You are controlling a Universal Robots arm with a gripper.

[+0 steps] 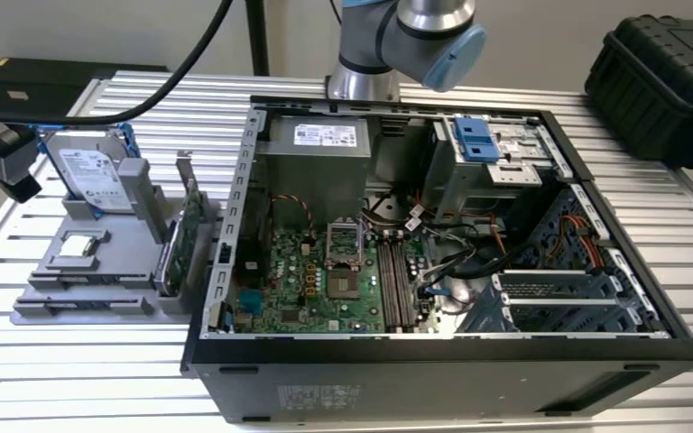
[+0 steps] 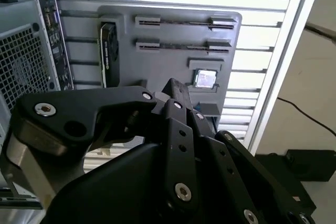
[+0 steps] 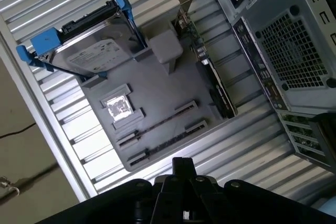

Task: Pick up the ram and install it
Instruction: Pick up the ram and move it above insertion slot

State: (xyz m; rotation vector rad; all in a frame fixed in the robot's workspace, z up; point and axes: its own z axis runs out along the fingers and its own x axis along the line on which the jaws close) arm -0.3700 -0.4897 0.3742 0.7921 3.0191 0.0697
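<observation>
**Gripper above the tray, ram seems to sit in the tray's holders**

The big black case [image 1: 443, 361] lies open on its side. A grey tray [image 3: 173, 85] sits just beside the case. On the tray, a card [image 3: 207, 72] stands nearest the case. A hard drive [image 3: 89, 51] and a small silver chip [image 2: 205, 78] sit farther from it.

The gripper [image 2: 176, 90] [image 3: 182, 163] hangs above the tray, outside the case. Its jaws are together in both wrist views.

The ram [image 1: 390, 275] seems to stand in the long holders on the tray, but I cannot be sure. Its long side runs left to right along the tray's near edge.
</observation>
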